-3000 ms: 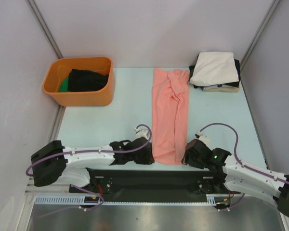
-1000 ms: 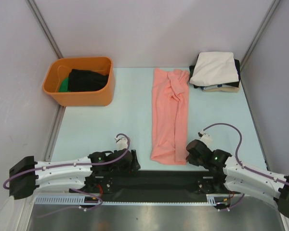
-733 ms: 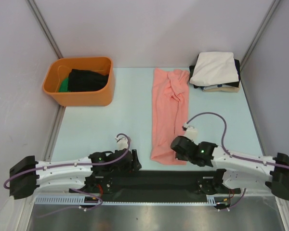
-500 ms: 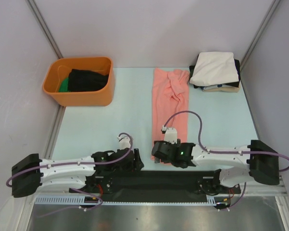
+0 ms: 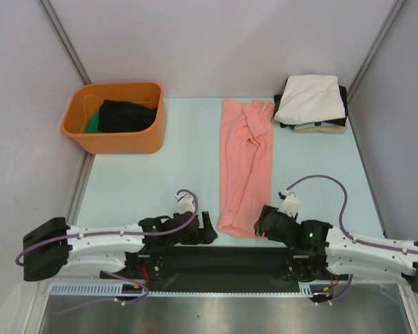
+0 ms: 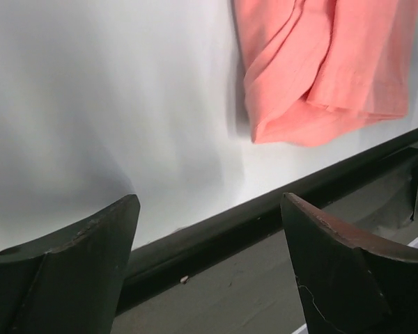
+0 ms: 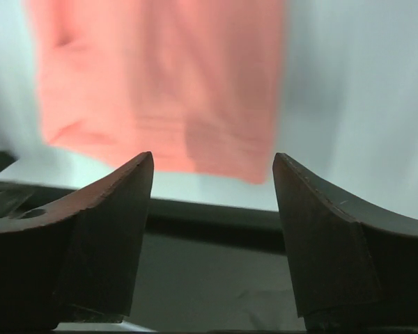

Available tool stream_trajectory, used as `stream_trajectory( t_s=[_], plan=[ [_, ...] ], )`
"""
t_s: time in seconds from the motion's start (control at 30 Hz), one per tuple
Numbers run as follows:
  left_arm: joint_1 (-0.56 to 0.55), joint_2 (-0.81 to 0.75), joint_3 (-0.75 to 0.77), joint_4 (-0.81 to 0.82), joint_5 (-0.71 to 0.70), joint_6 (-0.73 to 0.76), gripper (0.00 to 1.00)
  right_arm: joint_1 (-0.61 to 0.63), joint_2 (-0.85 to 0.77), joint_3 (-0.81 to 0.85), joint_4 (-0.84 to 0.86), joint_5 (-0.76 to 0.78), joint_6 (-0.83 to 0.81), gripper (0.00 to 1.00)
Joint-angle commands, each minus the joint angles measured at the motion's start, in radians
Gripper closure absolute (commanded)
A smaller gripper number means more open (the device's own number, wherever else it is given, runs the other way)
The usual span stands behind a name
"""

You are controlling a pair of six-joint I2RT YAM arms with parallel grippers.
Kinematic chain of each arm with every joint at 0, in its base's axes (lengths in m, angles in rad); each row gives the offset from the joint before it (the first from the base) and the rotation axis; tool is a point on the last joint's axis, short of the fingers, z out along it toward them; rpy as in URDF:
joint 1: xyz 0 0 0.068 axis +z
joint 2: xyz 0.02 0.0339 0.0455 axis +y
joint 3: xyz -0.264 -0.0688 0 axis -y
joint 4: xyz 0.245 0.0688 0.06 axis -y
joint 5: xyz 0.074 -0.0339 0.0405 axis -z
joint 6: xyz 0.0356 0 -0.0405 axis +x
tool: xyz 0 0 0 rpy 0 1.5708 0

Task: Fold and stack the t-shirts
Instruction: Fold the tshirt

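Pink t-shirt (image 5: 246, 167) lies lengthwise on the counter (image 5: 174, 174), near hem between both tools.
Wrist views: left tool (image 6: 210, 202) and right tool (image 7: 212, 167) spread, empty, hem ahead. Overhead only: folded t-shirts (image 5: 311, 104) stacked far right.

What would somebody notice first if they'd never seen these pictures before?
The pink shirt stretched down the middle jumps out first. Then come the orange tub at the far left and the stack of folded shirts at the far right. The left end effector and right end effector sit open at the shirt's near end.
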State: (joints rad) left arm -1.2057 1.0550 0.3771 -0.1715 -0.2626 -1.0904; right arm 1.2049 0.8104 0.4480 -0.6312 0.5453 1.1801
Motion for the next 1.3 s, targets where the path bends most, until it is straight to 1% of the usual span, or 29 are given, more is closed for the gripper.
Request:
stream_trajectory(
  t_s=[0.0,0.17,0.23,0.3,0.33,0.4,0.43,0.47,0.5,0.53,0.57,0.6,0.63,0.67,0.7,0.73,0.83,0.87,0.9,0.97,1.0,1.03,1.07,1.1,1.13,1.2,1.23,1.27],
  plan=[
    [0.023,0.071,0.046,0.108,-0.021,0.021,0.11,-0.076,-0.075,-0.087,0.008,-0.054,0.059,0.28],
    [0.075,0.164,0.054,0.254,0.048,0.029,0.11,-0.103,-0.12,-0.147,0.01,-0.09,0.066,0.32],
    [0.09,0.218,0.057,0.28,0.065,0.029,0.12,-0.11,-0.117,-0.166,0.031,-0.105,0.066,0.35],
    [0.104,0.273,0.066,0.32,0.091,0.034,0.17,-0.108,-0.112,-0.178,0.065,-0.119,0.065,0.37],
    [0.104,0.29,0.071,0.346,0.106,0.035,0.18,-0.108,-0.111,-0.189,0.076,-0.123,0.065,0.42],
    [0.103,0.33,0.088,0.36,0.121,0.046,0.24,-0.107,-0.108,-0.193,0.09,-0.13,0.072,0.49],
    [0.103,0.364,0.089,0.375,0.131,0.046,0.29,-0.107,-0.108,-0.195,0.091,-0.133,0.07,0.59],
    [0.103,0.375,0.088,0.395,0.147,0.046,0.38,-0.104,-0.109,-0.199,0.09,-0.131,0.073,0.64],
    [0.103,0.385,0.079,0.415,0.155,0.044,0.43,-0.105,-0.111,-0.203,0.091,-0.133,0.073,0.69],
    [0.103,0.398,0.074,0.449,0.163,0.043,0.49,-0.105,-0.114,-0.204,0.091,-0.133,0.072,0.76],
    [0.103,0.414,0.072,0.46,0.174,0.04,0.66,-0.104,-0.116,-0.209,0.091,-0.13,0.072,0.8],
    [0.103,0.421,0.072,0.464,0.175,0.04,0.77,-0.103,-0.125,-0.21,0.091,-0.13,0.07,0.9],
    [0.103,0.425,0.077,0.458,0.178,0.04,0.9,-0.102,-0.131,-0.21,0.087,-0.127,0.072,0.94],
    [0.101,0.419,0.08,0.445,0.178,0.043,1.0,-0.099,-0.135,-0.209,0.082,-0.124,0.072,0.99],
    [0.095,0.409,0.089,0.428,0.163,0.046,0.99,-0.096,-0.145,-0.203,0.071,-0.122,0.072,1.0],
    [0.078,0.398,0.095,0.371,0.148,0.046,1.0,-0.091,-0.157,-0.198,0.062,-0.122,0.073,1.0],
    [0.031,0.314,0.106,0.252,0.097,0.031,1.0,-0.055,-0.168,-0.161,-0.008,-0.113,0.108,1.0],
    [0.02,0.289,0.1,0.239,0.095,0.003,1.0,-0.004,-0.166,-0.154,-0.046,-0.101,0.127,1.0],
    [0.009,0.233,0.08,0.227,0.092,-0.011,1.0,0.025,-0.163,-0.143,-0.07,-0.088,0.172,1.0],
    [-0.038,0.177,0.066,0.179,0.06,-0.057,1.0,0.091,-0.146,-0.117,-0.138,-0.053,0.232,1.0],
    [-0.067,0.125,0.066,0.103,0.03,-0.071,1.0,0.161,-0.139,-0.098,-0.163,-0.039,0.303,1.0],
    [-0.081,0.103,0.068,0.074,0.016,-0.094,1.0,0.198,-0.12,-0.085,-0.186,-0.022,0.337,1.0],
    [-0.087,0.082,0.071,0.047,0.011,-0.1,1.0,0.234,-0.111,-0.071,-0.226,0.014,0.366,1.0],
    [-0.092,0.067,0.069,0.032,0.011,-0.1,0.99,0.298,-0.099,-0.054,-0.246,0.031,0.4,1.0],
    [-0.092,0.038,0.072,0.011,0.014,-0.1,1.0,0.317,-0.085,-0.031,-0.268,0.053,0.436,1.0],
    [-0.092,0.016,0.103,-0.026,0.002,-0.083,1.0,0.332,-0.047,0.053,-0.324,0.109,0.435,1.0],
    [-0.089,0.002,0.124,-0.078,-0.012,-0.059,1.0,0.329,-0.034,0.084,-0.34,0.131,0.406,1.0],
    [-0.086,0.0,0.147,-0.109,-0.042,-0.046,1.0,0.321,-0.025,0.15,-0.363,0.178,0.382,1.0]
  ],
)
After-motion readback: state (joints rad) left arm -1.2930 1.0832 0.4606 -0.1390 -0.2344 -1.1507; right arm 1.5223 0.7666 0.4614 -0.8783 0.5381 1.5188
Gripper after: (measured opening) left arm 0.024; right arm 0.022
